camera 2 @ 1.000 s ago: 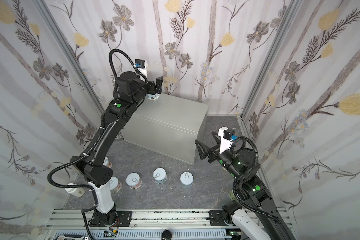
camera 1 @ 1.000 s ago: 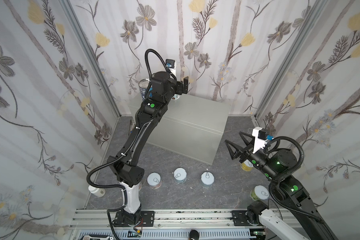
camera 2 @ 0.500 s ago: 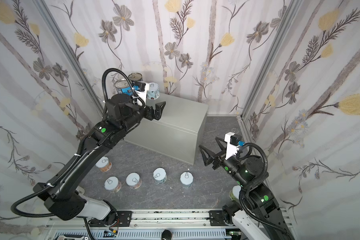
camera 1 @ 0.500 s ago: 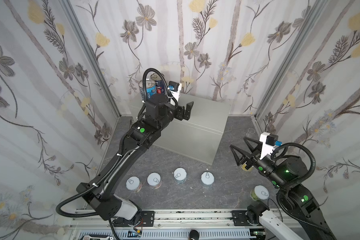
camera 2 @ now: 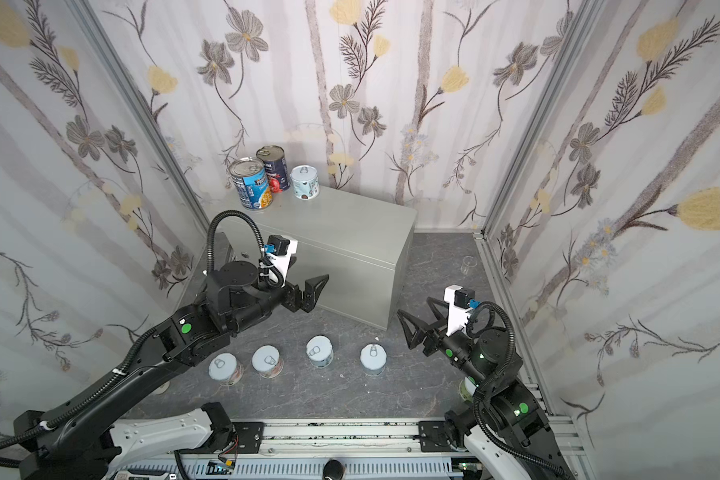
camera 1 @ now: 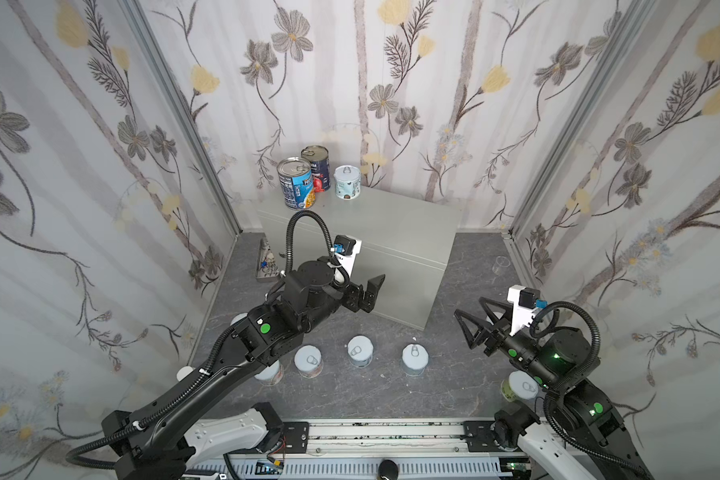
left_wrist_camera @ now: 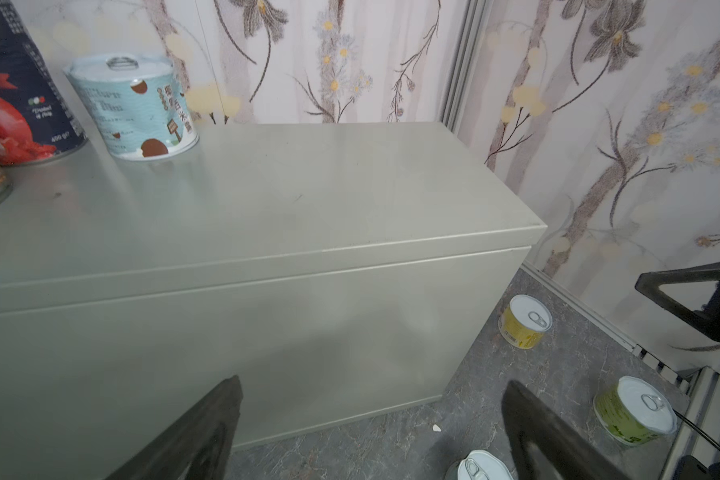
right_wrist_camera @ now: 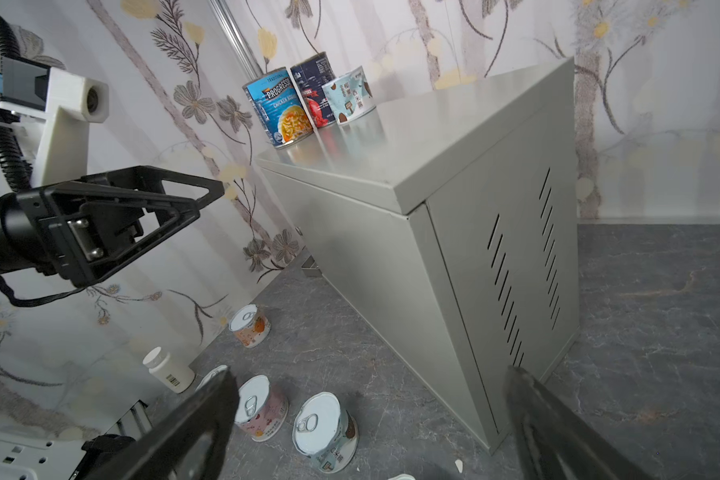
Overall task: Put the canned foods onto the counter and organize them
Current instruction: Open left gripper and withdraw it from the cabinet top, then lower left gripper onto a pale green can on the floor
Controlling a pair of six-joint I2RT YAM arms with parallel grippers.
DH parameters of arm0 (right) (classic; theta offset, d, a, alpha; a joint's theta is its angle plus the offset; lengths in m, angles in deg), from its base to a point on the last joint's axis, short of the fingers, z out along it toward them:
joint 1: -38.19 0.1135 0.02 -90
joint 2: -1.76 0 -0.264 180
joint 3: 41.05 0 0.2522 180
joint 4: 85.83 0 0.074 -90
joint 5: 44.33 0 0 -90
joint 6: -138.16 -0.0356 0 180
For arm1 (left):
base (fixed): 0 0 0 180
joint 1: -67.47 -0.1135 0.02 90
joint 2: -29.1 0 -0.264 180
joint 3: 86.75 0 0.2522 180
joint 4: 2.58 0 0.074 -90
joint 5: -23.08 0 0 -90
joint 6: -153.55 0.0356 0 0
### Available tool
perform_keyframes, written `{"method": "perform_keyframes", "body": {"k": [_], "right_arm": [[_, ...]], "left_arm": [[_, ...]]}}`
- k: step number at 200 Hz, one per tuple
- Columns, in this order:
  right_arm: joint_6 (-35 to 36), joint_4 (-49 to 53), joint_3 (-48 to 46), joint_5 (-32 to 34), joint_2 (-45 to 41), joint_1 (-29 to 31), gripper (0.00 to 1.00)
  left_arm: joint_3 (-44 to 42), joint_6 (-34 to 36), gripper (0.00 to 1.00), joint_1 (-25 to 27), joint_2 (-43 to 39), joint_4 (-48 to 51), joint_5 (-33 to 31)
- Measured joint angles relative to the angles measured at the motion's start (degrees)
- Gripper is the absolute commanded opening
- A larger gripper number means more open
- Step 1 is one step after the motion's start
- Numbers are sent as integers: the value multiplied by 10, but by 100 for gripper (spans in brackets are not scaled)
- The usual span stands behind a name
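Three cans stand upright on the surface point(camera 1: 391, 220), a light-grey metal box with a flat top. All three are grouped at its far left corner, close to the wall. The tall blue can point(camera 1: 297, 185) is nearest the front. The tall navy and red can point(camera 1: 317, 166) is just behind it, and a short pale-blue can point(camera 1: 347, 183) stands just beside that one.

The other short cans are down on the floor point(camera 1: 350, 399). A row of four short cans point(camera 2: 320, 351) stands upright in front of the surface, each apart from its neighbour, with the leftmost partly under the left arm. Another short can point(right_wrist_camera: 250, 326) sits nearer the left wall, with a white pill bottle point(right_wrist_camera: 168, 370) close by. A yellow can point(left_wrist_camera: 526, 320) and a green can point(left_wrist_camera: 636, 409) stand on the floor beyond the surface's right end, on the right arm's side.

The left end effector point(camera 1: 368, 293) hangs in the air before the front face of the surface, above the floor. Its jaws are spread wide and hold nothing. The right end effector point(camera 1: 468, 304) hovers off the front right corner of the surface — jaws equally wide, also empty, and touching no can.
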Motion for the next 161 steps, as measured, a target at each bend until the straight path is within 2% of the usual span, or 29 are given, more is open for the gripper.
{"method": "perform_keyframes", "body": {"k": [59,161], "right_arm": [[-32,2,-63,0,-31,0,100],[-43,-19,-134,-2,-23,0,100]], "left_arm": [[-107,-40,99,25,-14,12,-23],[-226,-102,100,26,65,-17,-16]]}}
